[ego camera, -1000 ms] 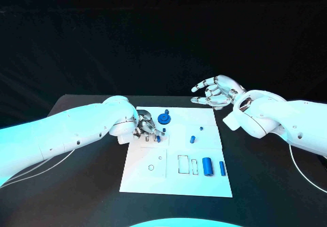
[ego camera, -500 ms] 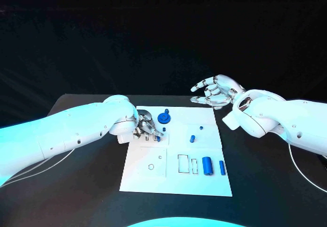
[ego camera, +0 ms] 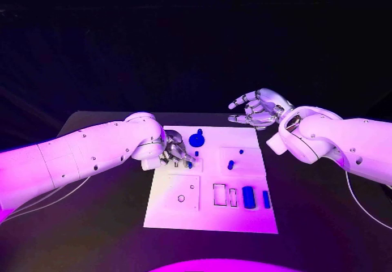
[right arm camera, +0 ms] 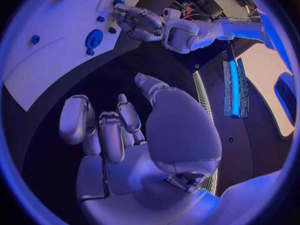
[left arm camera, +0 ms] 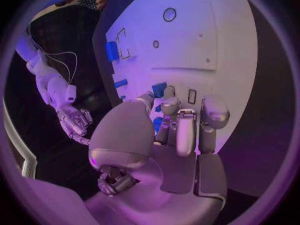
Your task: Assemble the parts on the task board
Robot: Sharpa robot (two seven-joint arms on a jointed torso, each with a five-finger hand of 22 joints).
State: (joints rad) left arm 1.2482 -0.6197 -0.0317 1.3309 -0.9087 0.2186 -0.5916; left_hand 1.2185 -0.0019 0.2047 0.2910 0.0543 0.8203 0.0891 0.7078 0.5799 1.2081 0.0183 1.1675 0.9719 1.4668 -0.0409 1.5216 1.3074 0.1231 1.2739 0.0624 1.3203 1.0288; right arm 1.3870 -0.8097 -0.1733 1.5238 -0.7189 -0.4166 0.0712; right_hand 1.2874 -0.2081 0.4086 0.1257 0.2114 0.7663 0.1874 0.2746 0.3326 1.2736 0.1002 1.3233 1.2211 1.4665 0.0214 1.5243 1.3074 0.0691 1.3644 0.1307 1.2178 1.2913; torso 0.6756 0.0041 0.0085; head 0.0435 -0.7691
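Task board [ego camera: 211, 218]: flat white plate, mid table, cut-out slots and holes. Left hand [ego camera: 175, 152] low over board's far-left part, fingers curled around small blue part [ego camera: 190, 164]; grip itself hidden, cannot tell if pinched. Right hand [ego camera: 260, 109] raised beyond board's far-right corner, fingers loosely spread, holding nothing. Advice: keep part upright, align over its socket, press straight down, no twisting. Round blue knob [ego camera: 197, 139] just beside left hand; two smooth blue cylinders [ego camera: 248, 197] near-right.
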